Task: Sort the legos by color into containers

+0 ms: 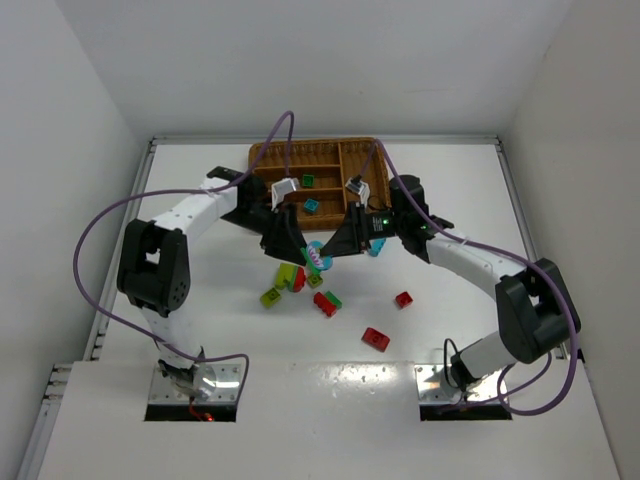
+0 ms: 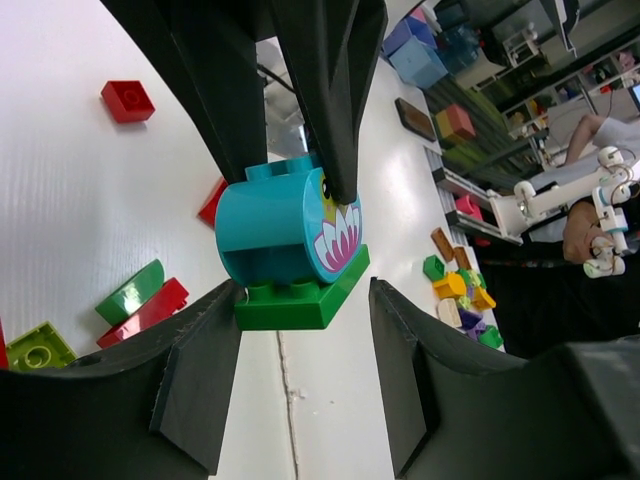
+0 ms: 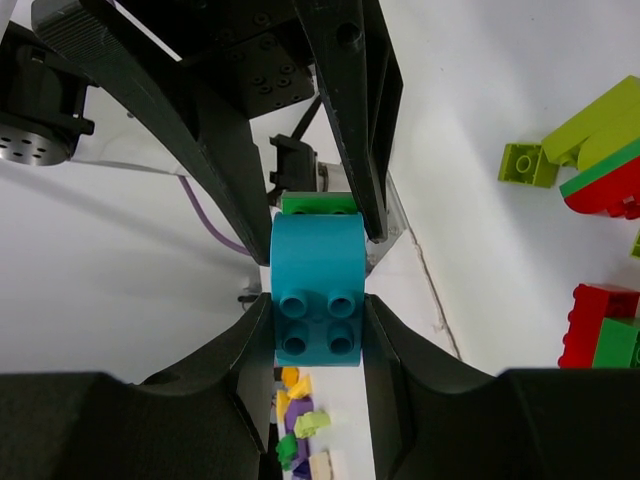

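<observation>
Overhead, white walls box a white table strewn with legos.

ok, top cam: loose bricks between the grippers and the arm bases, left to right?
Lime-yellow plastic brick → red plastic brick touching a dark green brick → nearest, flat red brick → small red square brick. Overlapping red-and-lime clump left out.

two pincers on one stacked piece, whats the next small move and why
Probably close the left pincer on the green plate: the right pincer clamps the teal brick, the left pincer is still open around the green plate stuck under it, and colours sort separately.
</observation>
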Controlling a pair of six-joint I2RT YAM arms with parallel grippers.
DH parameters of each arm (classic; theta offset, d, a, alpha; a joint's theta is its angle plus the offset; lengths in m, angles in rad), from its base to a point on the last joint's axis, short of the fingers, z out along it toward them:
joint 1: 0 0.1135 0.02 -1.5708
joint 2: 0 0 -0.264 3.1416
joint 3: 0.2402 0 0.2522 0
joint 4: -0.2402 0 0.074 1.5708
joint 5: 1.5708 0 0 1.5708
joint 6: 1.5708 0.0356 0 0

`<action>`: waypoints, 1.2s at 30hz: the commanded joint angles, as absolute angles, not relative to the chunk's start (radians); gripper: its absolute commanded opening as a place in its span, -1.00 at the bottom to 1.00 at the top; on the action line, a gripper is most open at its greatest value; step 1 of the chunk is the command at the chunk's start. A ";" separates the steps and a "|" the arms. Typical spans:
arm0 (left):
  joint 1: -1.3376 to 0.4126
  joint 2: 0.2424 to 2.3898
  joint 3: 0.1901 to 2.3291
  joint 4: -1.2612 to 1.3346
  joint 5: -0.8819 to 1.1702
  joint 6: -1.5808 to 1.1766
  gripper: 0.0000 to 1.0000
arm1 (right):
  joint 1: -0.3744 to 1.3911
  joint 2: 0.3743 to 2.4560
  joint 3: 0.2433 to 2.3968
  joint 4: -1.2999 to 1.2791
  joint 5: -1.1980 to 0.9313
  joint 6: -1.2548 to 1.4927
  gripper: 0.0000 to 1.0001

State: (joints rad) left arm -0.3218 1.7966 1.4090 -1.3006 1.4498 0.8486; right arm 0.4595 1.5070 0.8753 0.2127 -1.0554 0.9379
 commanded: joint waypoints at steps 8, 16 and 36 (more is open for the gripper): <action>-0.337 1.802 1.447 -1.295 1.620 0.859 0.06 | 0.469 1.494 0.913 0.216 -1.043 0.881 -0.57; -0.337 1.812 1.447 -1.295 1.620 0.850 -0.35 | 0.469 1.494 0.913 0.195 -1.043 0.853 -0.60; -0.296 1.770 1.520 -1.295 1.474 0.790 -1.00 | 0.448 1.463 0.936 0.118 -1.029 0.793 -0.60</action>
State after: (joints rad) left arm -0.3187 1.8297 1.4673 -1.3014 1.4349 0.7864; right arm 0.4526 1.4857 0.9096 0.1265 -1.0328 0.8024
